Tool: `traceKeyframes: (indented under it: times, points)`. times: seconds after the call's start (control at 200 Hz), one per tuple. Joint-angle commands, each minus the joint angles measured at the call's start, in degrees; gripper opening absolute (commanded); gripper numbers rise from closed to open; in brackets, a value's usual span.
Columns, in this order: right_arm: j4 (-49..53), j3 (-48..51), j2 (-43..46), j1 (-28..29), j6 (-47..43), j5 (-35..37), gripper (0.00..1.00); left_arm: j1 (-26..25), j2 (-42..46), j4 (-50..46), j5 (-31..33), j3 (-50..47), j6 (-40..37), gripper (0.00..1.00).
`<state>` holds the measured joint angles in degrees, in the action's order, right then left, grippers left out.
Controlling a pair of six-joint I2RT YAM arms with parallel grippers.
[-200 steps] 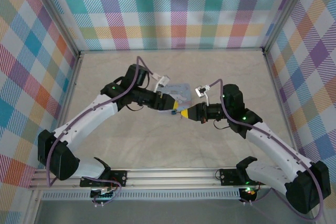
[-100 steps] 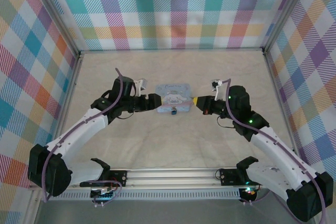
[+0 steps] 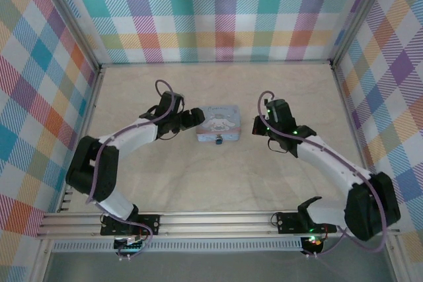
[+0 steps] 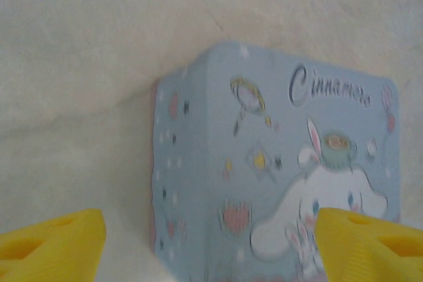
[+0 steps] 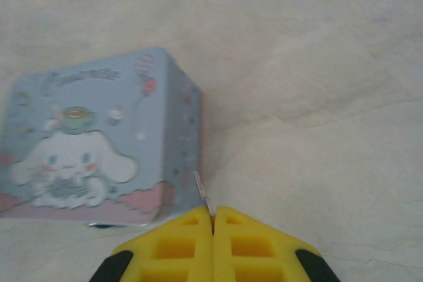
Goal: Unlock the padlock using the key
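A: So, what's where?
B: Table (image 3: pixel 165 183) w/ blue tin (image 3: pixel 219 123) mid, betw. my grippers. My left gripper (image 4: pixel 208 222) gapes wide, empty, tin just ahead. My right gripper (image 5: pixel 213 219) is pinched tight on the key (image 5: pixel 201 193); thin blade tip pokes out, near tin's corner.
A: Risk?
B: Grip's slim, so a knock vs. tin wall could twist or drop it. Padlock's maybe the dark speck (image 3: pixel 217 141) at tin's near edge; too small to tell.

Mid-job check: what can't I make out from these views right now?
Padlock: top view, a dark speck on the tin's near side, too small to tell locked or open.
Key: right wrist view, a metal sliver shows; the shut right gripper hides its head.
Left gripper: left wrist view, bottom edge cuts off its fingers.
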<state>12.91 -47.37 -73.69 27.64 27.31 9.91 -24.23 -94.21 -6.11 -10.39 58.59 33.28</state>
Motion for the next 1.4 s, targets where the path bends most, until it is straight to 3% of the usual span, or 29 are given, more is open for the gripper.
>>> traceKeyframes:
  times: [0.0, 0.43, 0.835, 1.02, 1.035, 1.05, 1.215, 1.395]
  points:
    - [-1.3, -3.6, -4.0, -0.2, -2.2, 5.5, 0.0, 0.9, -3.4, 3.8, -0.2, 4.1, 0.2, 0.82]
    - [-1.7, -9.6, -18.9, 3.5, -2.1, 5.8, 0.0, 1.1, -12.6, 3.9, -3.8, 13.2, -1.0, 0.81]
    - [2.2, -8.7, -18.7, 10.2, 0.0, 5.7, 0.0, 1.2, -15.9, 3.3, -6.4, 17.6, -1.3, 0.81]
    - [6.9, -8.3, -15.2, 10.6, 0.6, 8.3, 0.0, 2.4, -10.4, 3.6, -3.2, 12.9, -1.9, 0.9]
    - [7.4, -8.4, -14.8, 10.5, 0.4, 8.5, 0.0, 2.5, -9.7, 3.6, -2.9, 12.3, -1.9, 0.98]
    - [8.1, -8.7, -14.5, 10.3, 0.3, 8.7, 0.0, 2.7, -8.9, 3.7, -2.7, 11.7, -2.0, 1.0]
    - [12.3, -13.3, -12.8, 7.5, -2.0, 9.2, 0.0, 3.1, 1.2, 3.4, -1.4, 4.4, -3.5, 1.0]
    - [14.0, -23.1, -16.9, 4.5, -7.2, 6.9, 0.0, 2.1, 12.4, 8.8, -6.0, -7.6, -2.7, 1.0]
